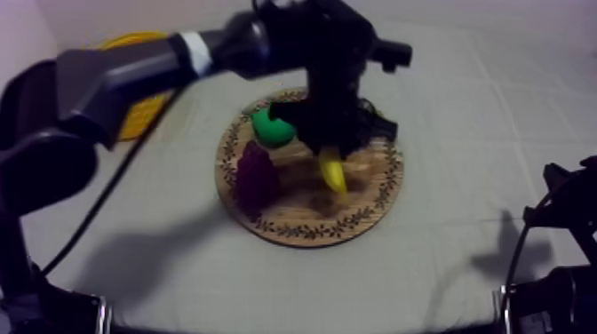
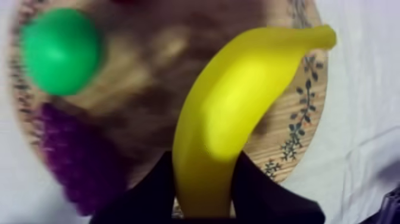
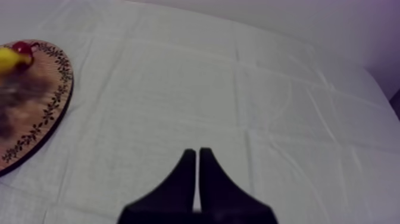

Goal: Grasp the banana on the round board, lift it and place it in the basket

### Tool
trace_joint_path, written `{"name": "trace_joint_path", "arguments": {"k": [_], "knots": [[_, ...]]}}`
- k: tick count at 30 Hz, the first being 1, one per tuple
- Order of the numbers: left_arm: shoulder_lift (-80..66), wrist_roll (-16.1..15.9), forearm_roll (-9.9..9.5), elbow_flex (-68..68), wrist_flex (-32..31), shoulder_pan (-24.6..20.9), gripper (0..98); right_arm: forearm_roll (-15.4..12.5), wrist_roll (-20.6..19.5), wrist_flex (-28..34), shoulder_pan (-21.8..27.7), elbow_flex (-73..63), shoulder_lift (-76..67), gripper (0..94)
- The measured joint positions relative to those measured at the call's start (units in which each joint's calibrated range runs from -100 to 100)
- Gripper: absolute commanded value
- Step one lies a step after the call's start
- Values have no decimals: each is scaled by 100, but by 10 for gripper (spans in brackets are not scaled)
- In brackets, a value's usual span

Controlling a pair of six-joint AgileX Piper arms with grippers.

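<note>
My left gripper reaches in from the upper left over the round wooden board and is shut on the yellow banana. From the left wrist, the banana stands between the two black fingers, held above the board. A green pear and purple grapes lie on the board's left part. The yellow basket sits at the far left, mostly hidden behind the left arm. My right gripper is shut on nothing, low at the table's right side.
The right wrist view catches the board's rim with a small red fruit beside the banana. Bare cloth stretches right of the board and along the front.
</note>
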Motion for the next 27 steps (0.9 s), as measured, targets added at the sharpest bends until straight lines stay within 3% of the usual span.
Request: {"name": "trace_joint_path", "arguments": {"k": [15,27], "knots": [[-2382,-275,-551,1329,4,-1637,336,0,0,0,0,0,0,3],[-2367,-436,-783,1701,-98,-3092,335,0,19,0,0,0,0,3]]}}
